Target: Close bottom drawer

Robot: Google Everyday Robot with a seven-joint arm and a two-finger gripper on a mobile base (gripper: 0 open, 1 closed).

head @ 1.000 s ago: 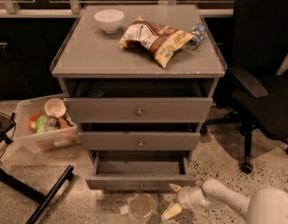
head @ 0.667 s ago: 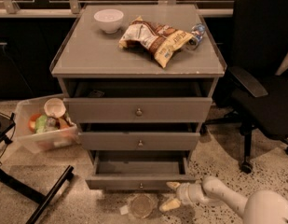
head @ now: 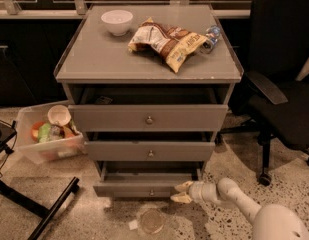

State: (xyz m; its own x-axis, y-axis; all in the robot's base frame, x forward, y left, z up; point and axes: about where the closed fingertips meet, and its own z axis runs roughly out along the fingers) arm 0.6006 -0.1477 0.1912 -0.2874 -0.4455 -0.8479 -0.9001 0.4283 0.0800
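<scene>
Bottom drawer (head: 136, 189): lowest in the grey cabinet, still pulled out, its front standing proud of the middle drawer (head: 149, 150) above. The front sits marginally higher in view than a second ago. It may have been pushed in slightly; not certain.

Change: the hand (head: 181, 193) has come in to the right end of the drawer front, right of the knob (head: 151, 192). It appears to be touching.

Judgement: push starting or just begun; task not done.

Fingers well apart, holding nothing. Arm (head: 229, 194) enters low from the lower right, forearm near level, pointing left at the front. Round clear object (head: 151, 221) lies on the floor just below.
</scene>
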